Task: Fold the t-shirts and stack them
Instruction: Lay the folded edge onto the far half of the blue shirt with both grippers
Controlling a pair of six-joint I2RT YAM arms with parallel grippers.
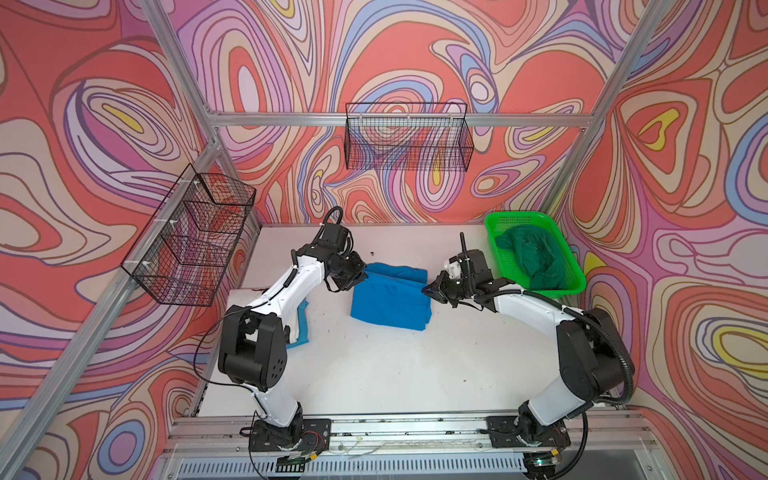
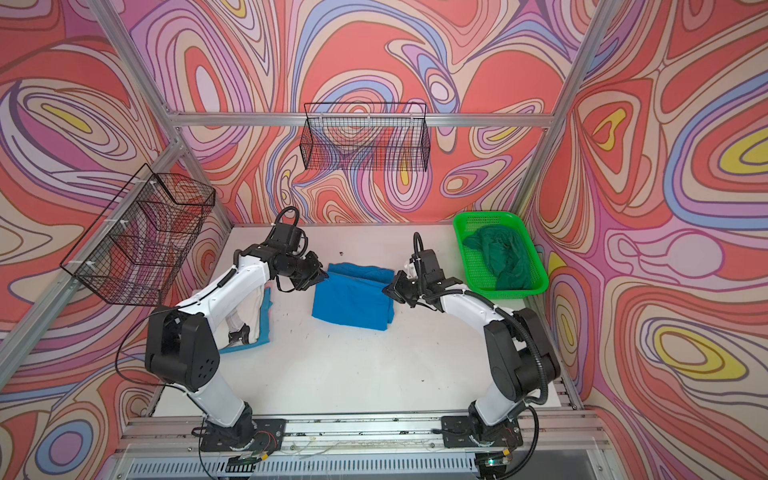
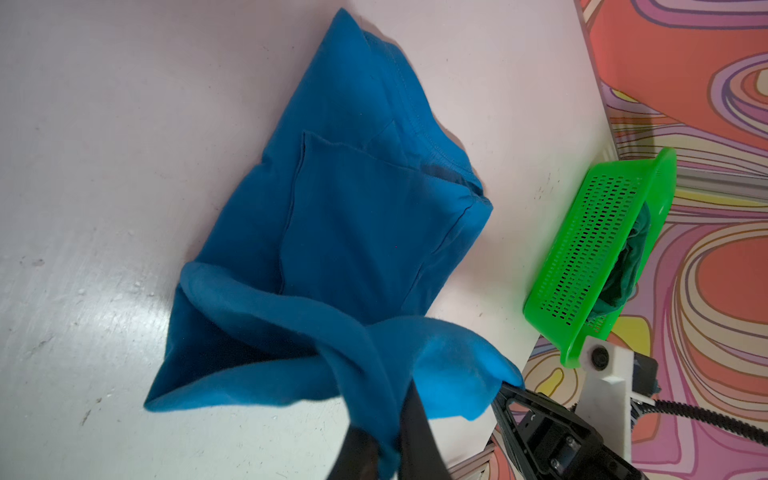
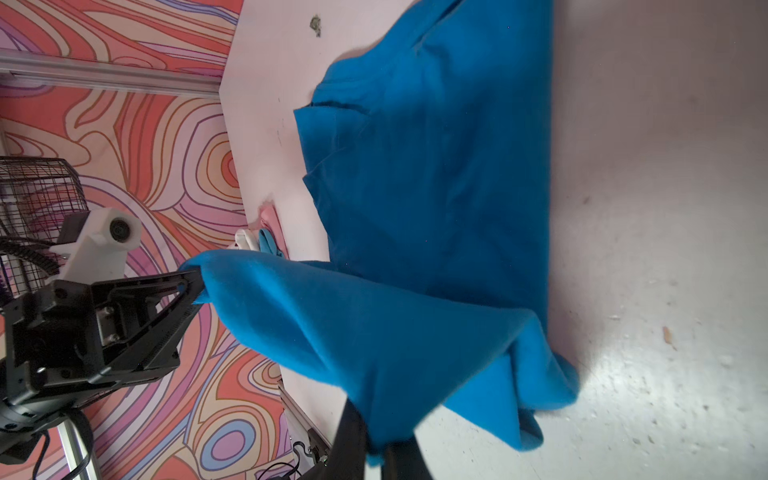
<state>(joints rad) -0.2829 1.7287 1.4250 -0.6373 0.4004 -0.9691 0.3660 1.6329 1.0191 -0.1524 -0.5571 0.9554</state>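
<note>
- Bright blue tee (image 1: 388, 297): mid-surface, partly folded into a rough rectangle. One edge is raised off the rest, the bulk lies flat.
- Left tool (image 1: 362, 276): jaws closed tight on the tee's far-left corner, w/ cloth bunched between the tips in the left wrist view.
- Right tool (image 1: 427, 289): also clamped shut on the tee, at its right edge, so the raised flap hangs between the two tools.
- Step in hand, prob.: carry that flap over the body of the tee to halve it.
- To do it well:
  - Move both tools together at equal height.
  - Hold the edge lightly taut so there's no sag or twist.
  - Go low over the cloth and lay the edge square on the opp. hem.
  - Let go only once it's flat.
- Risks: uneven pull would skew the rectangle, and dragging could shift the lower layers on the slick surface (image 1: 374, 365).
- Left side, partly under the left arm: white tee (image 2: 248, 308) lying on the lighter blue tee (image 2: 266, 320). Looks like the stack, and likely where this tee goes next.
- Dark green tee (image 1: 536, 257): crumpled in the green basket (image 1: 517, 216) at the far-right corner, not yet folded.
</note>
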